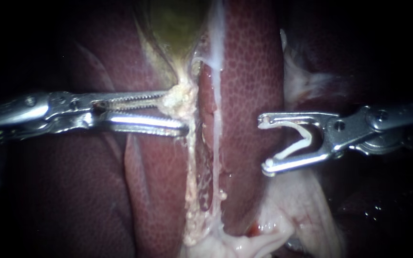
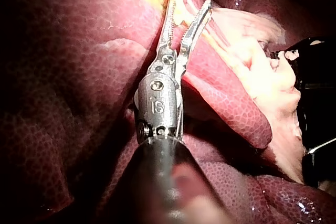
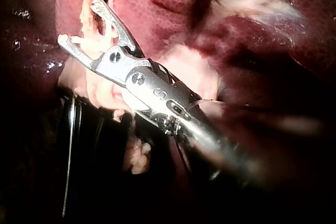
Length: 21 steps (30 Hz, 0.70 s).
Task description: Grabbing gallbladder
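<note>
The greenish gallbladder (image 1: 178, 24) narrows downward into a pale, crumbly neck (image 1: 181, 98) between lobes of the liver (image 1: 249, 71). My left instrument (image 1: 177, 113) reaches in from the left, and its toothed jaws stand open at that pale neck tissue. In the left wrist view the left instrument (image 2: 189, 3) has tissue between its jaw tips. My right instrument (image 1: 265, 143) hangs over the liver to the right, apart from the neck. Its jaws stand wide apart with a white clip (image 1: 297, 138) seated against both. The right wrist view shows the right instrument (image 3: 79, 22) the same way.
A pale strand (image 1: 192, 181) runs from the neck down to a mass of whitish tissue (image 1: 244, 241) at the bottom. A thin white film (image 1: 216, 95) lies along the liver's groove. More pale tissue (image 1: 307, 81) sits above the right instrument.
</note>
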Motion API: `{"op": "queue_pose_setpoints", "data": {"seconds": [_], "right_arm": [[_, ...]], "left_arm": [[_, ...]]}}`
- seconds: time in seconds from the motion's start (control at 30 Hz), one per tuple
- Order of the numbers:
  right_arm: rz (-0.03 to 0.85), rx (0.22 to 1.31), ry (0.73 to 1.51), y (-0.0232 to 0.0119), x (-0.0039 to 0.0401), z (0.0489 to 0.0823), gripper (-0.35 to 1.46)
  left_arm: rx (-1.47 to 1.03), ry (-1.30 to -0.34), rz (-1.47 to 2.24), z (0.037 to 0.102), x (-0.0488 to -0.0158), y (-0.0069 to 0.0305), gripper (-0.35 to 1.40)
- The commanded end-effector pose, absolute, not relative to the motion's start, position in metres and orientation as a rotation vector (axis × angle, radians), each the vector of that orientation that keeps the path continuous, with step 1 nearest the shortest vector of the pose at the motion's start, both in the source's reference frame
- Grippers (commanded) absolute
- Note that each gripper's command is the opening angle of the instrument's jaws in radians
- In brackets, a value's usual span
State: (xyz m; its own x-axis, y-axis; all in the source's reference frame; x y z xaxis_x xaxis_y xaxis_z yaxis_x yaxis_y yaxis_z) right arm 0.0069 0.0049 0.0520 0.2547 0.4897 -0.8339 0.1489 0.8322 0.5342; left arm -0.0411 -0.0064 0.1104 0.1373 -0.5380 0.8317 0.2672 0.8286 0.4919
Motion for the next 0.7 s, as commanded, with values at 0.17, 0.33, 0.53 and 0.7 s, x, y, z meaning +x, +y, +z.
{"op": "queue_pose_setpoints", "data": {"seconds": [0.17, 0.33, 0.53, 0.7], "right_arm": [[0.25, 0.583, 1.312, 0.0049, 0.0069, 0.052, 0.57], [0.25, 0.583, 1.312, 0.0049, 0.0069, 0.052, 0.57], [0.255, 0.586, 1.311, 0.0049, 0.0069, 0.052, 0.57], [0.255, 0.586, 1.311, 0.0049, 0.0069, 0.052, 0.57]], "left_arm": [[0.257, -1.304, -0.623, 0.1098, -0.0402, -0.0062, -0.35], [0.264, -1.3, -0.644, 0.1096, -0.0399, -0.0061, -0.35], [0.277, -1.299, -0.66, 0.1092, -0.0396, -0.0062, -0.35], [0.281, -1.297, -0.672, 0.1074, -0.0387, -0.0052, -0.35]]}}
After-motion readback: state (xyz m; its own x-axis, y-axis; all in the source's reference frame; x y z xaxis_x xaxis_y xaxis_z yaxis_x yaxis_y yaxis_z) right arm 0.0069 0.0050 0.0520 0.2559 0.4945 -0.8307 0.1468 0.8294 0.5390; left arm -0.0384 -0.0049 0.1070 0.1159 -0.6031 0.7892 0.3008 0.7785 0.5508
